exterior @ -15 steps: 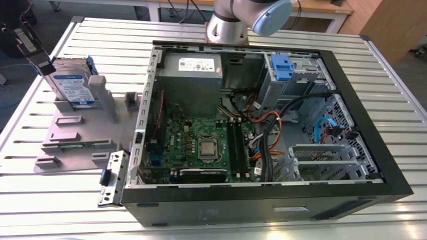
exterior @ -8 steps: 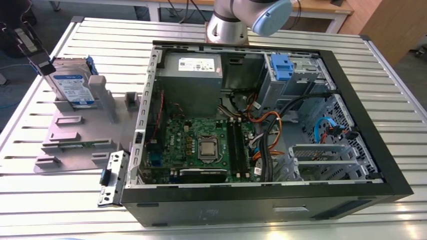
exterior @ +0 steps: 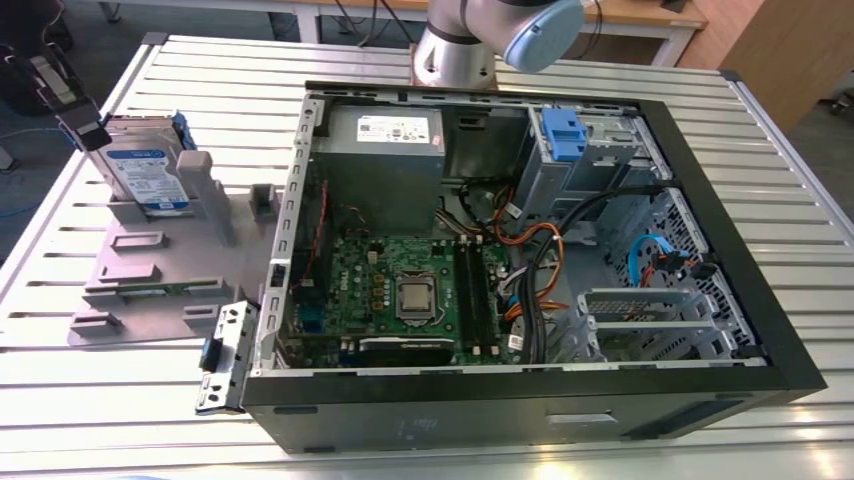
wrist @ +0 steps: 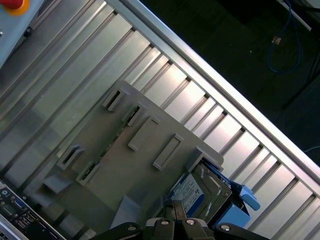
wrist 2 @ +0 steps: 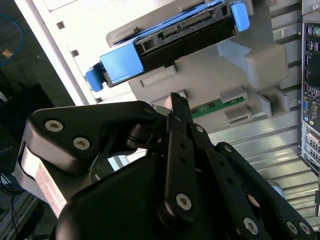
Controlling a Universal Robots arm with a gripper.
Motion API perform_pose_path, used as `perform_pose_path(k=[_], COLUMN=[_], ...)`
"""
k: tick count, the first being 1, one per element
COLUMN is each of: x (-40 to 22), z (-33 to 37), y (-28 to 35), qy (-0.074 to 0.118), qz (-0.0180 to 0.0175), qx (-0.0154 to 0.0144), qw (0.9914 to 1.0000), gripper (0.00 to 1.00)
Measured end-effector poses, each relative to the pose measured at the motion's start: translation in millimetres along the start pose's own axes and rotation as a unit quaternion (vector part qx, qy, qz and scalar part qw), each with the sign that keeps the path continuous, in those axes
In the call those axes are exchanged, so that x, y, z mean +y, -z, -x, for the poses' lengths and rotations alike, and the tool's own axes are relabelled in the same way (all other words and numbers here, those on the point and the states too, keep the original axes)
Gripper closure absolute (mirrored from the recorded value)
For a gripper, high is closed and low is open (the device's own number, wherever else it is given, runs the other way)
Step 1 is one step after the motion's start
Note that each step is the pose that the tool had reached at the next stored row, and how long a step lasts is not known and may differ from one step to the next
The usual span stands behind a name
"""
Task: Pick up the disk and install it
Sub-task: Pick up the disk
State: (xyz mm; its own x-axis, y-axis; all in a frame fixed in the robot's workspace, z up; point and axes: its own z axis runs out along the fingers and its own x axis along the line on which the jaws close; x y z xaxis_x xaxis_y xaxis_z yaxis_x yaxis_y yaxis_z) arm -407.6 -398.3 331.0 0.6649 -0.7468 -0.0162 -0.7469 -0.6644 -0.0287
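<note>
**Exterior view.** The tool (exterior: 83,125) sits near the exterior view's left edge, above the slatted surface (exterior: 214,90). Its body is partly cut off there, and the finger position is hard to make out. The disk (exterior: 144,170) stands on edge in a grey fixture (exterior: 147,290), just beside and below the tool tip, with its label facing the camera. Whether tool and disk touch cannot be told here. The open computer case (exterior: 534,400) lies well apart from the tool, toward the exterior view's right. The arm (exterior: 467,45) is cut off by the picture's edge.

**Second wrist view.** The tool (wrist 2: 176,100) has its fingers brought together at the tip, with nothing between them. The disk (wrist 2: 190,37) lies ahead of the tip, apart from it, and is seen edge-on, so its label is hidden. The blue carrier frame (wrist 2: 120,62) wraps its ends. The fixture (wrist 2: 210,80) lies between tip and disk, and the black tool linkage covers its nearer part. A green circuit strip (wrist 2: 217,106) sits in one fixture slot. The case rear panel (wrist 2: 310,60) is cut off at the edge.

**First wrist view.** The tool (wrist: 173,206) again shows its fingertips together. The disk (wrist: 192,192) is just ahead of the tip, upright in the fixture (wrist: 125,170). Part of the label shows and the rest is hidden behind the tool. The carrier frame (wrist: 245,200) projects beside it.
</note>
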Motion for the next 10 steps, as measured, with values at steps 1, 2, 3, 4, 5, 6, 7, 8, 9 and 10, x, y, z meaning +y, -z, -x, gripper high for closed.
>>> perform_pose_path(k=[1,2,3,4,5,6,7,8,9,10], x=[0.0,0.0,0.0,0.0,0.0,0.0,0.0,0.0,0.0,0.0], z=[0.0,0.0,0.0,0.0,0.0,0.0,0.0,0.0,0.0,-0.1], y=[0.0,0.0,0.0,0.0,0.0,0.0,0.0,0.0,0.0,0.0], qy=[0.001,0.002,0.003,0.004,0.005,0.006,0.007,0.008,0.009,0.01], qz=[0.0,0.0001,0.0001,0.0001,0.0002,0.0002,0.0003,0.0003,0.0003,0.0004], qx=[0.0,0.0,0.0,0.0,-0.0001,-0.0001,-0.0001,-0.0001,-0.0001,-0.0001], qw=[1.0,1.0,1.0,0.99999,0.99999,0.99998,0.99997,0.99996,0.99996,0.99995], gripper=[0.89,0.89,0.89,0.89,0.89,0.89,0.89,0.89,0.89,0.89])
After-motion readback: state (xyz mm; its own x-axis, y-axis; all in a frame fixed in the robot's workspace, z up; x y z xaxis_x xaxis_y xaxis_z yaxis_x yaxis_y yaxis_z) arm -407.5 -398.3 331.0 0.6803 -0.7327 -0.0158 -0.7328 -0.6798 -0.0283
